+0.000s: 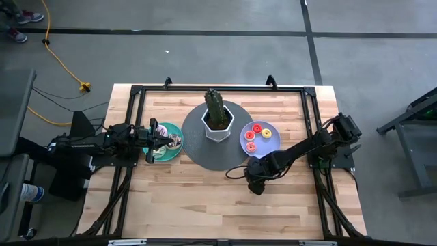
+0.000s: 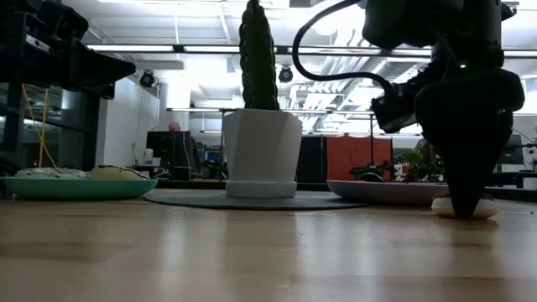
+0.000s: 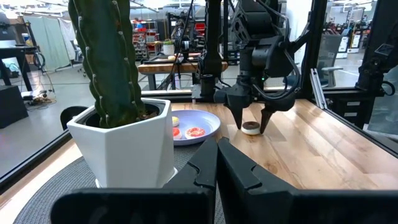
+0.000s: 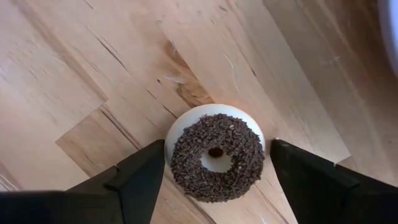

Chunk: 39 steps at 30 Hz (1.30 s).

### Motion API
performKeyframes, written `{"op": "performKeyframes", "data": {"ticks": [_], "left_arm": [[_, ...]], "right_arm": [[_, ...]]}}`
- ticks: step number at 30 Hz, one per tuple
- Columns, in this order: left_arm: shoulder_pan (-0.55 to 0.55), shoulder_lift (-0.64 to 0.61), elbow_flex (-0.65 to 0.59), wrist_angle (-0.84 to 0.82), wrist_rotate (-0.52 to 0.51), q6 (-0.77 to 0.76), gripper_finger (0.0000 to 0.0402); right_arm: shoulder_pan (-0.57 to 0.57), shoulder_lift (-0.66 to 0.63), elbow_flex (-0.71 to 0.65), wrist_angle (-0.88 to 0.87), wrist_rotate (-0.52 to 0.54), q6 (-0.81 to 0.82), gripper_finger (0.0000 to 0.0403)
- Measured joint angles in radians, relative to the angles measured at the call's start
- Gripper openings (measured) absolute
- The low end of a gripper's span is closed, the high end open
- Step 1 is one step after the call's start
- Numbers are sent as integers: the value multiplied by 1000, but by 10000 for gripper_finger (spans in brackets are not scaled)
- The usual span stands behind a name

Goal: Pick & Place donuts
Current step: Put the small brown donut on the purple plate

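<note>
Donut (image 4: pixel 215 157), chocolate-sprinkled on a white base, lies flat on the bare table (image 1: pixel 205 198) just off the lavender plate (image 1: pixel 272 142), toward the right edge. My right gripper (image 4: pixel 214 171) points straight down over it, fingers (image 4: pixel 140 177) spread, one on each side, not yet touching. Ring is round: no long axis to match. My left gripper (image 1: pixel 164 141), fingers clenched and empty, waits over the teal plate (image 1: pixel 168 154), much farther off.

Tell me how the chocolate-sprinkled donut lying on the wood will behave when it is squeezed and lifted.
The chocolate-sprinkled donut looks like a small moulded toy, so probably stiff and light. It lies flat on the table, so rolling seems unlikely. Its rounded rim may slide between the fingers of the right end effector, which straddle it; the rough topping offers no grip there.
</note>
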Motion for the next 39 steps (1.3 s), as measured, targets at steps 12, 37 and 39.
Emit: {"op": "performKeyframes", "data": {"ticks": [12, 37, 39], "left_arm": [[0, 0, 0, 0, 0, 0, 1], [0, 0, 0, 0, 0, 0, 1], [0, 0, 0, 0, 0, 0, 1]], "right_arm": [[0, -22, -2, -5, 1, -7, 248], [-106, -289, 1, -8, 91, -119, 217], [-132, -306, 1, -52, 111, -132, 217]]}}
